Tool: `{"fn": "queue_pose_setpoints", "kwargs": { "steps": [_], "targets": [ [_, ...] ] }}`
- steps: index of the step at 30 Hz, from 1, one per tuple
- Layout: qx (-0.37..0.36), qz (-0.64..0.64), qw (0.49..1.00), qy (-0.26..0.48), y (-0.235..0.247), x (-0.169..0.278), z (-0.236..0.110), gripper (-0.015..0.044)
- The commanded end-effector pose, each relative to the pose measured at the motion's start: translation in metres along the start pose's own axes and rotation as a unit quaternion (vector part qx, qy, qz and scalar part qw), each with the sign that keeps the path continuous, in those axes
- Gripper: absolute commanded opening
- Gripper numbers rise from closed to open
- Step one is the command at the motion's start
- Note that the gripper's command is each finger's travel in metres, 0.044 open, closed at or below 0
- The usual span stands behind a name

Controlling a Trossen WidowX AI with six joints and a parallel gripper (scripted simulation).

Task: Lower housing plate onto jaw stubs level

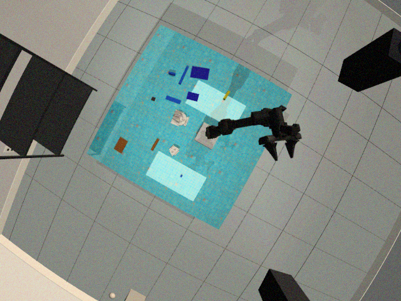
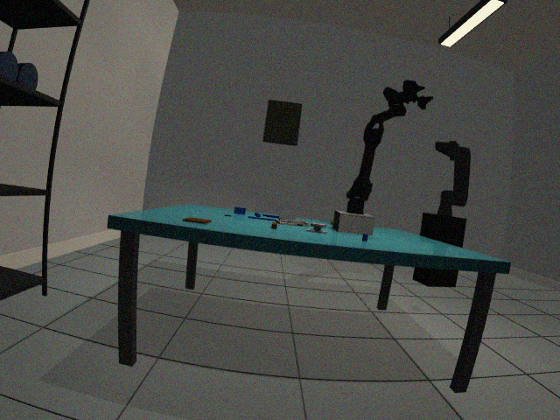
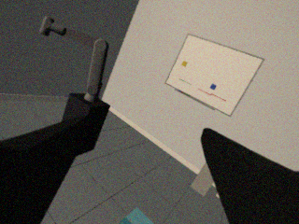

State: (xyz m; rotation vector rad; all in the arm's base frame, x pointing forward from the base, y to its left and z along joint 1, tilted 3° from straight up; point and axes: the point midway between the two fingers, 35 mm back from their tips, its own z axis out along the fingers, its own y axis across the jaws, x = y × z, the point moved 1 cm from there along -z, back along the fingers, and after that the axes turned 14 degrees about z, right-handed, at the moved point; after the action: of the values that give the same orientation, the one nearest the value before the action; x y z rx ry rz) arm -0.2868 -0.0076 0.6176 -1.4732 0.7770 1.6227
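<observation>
My black two-fingered pincer (image 1: 284, 158) (image 2: 428, 93) (image 3: 146, 128) stands wide open with nothing between its fingers, raised high above the teal rectangular table (image 1: 223, 181) (image 2: 271, 241) and out past its edge in the top view. The pale, many-edged metal-looking assembly (image 1: 178, 117) (image 2: 294, 221) lies on the tabletop, near my light grey, boxy base (image 1: 200, 139) (image 2: 354, 223). Near it sits a smaller whitish, angular piece (image 1: 174, 149) (image 2: 317, 227) (which of these pale parts is the housing plate, I cannot tell at this size). Whether the jaws are covered is equally unclear. A flat orange-brown block (image 1: 120, 144) (image 2: 196, 220) lies well apart from my base.
</observation>
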Motion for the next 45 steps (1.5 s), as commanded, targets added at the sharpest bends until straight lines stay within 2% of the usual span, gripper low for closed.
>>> {"fn": "queue_pose_setpoints", "kwargs": {
  "steps": [1,2,14,31,41,45],
  "targets": [
    [0.0,0.0,1.0,0.0,0.0,0.0,0.0,0.0426],
    [-0.001,0.0,1.0,-0.001,0.0,0.0,0.0,0.044],
    [-0.083,0.014,0.995,-0.061,0.025,-0.017,-0.041,0.044],
    [-0.243,0.042,0.961,-0.122,0.066,-0.029,-0.132,0.044],
    [-0.346,0.092,0.922,-0.145,0.075,-0.035,-0.196,0.044],
    [-0.372,0.113,0.91,-0.148,0.076,-0.036,-0.209,0.044]
  ]
}}
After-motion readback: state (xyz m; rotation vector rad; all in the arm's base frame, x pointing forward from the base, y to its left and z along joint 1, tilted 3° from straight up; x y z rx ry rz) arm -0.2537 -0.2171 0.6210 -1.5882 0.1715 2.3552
